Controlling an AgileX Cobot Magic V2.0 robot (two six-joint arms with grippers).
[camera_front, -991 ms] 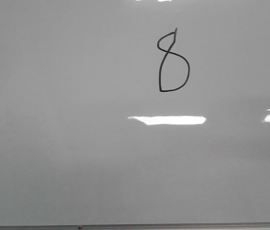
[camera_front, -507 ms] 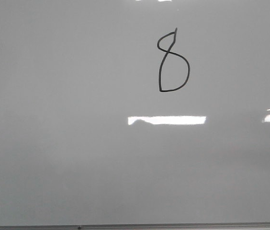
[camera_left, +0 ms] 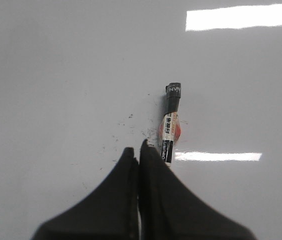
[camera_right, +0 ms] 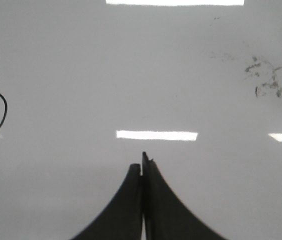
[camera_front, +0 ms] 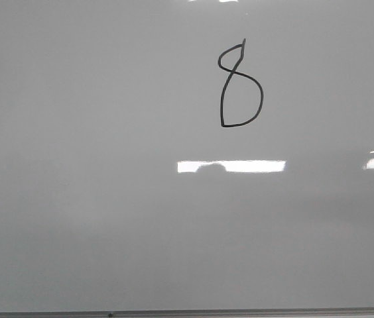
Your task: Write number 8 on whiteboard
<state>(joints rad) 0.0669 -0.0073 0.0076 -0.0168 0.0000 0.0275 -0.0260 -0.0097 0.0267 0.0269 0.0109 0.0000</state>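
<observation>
The number 8 (camera_front: pixel 231 71) is drawn in thin black line on the upper middle of the whiteboard (camera_front: pixel 107 199), with a small upper loop and a larger D-shaped lower loop. Part of the number 8 (camera_right: pixel 4 107) shows at the rim of the right wrist view. A black marker (camera_left: pixel 170 131) with a white label lies flat on the board, its end just beside the tips of my left gripper (camera_left: pixel 137 150). That gripper is shut with nothing between its fingers. My right gripper (camera_right: pixel 142 165) is shut and empty, over bare board.
A thin metal edge strip (camera_front: pixel 187 312) runs along the near side of the board. Bright light reflections (camera_front: pixel 232 166) lie across the glossy surface. Faint grey ink smudges (camera_right: pixel 263 77) mark the board off to one side, and small specks (camera_left: pixel 126 127) lie near the marker.
A dark shape cutting into the long light reflection in the front view has slid to the right. The drawn 8 is unchanged.
</observation>
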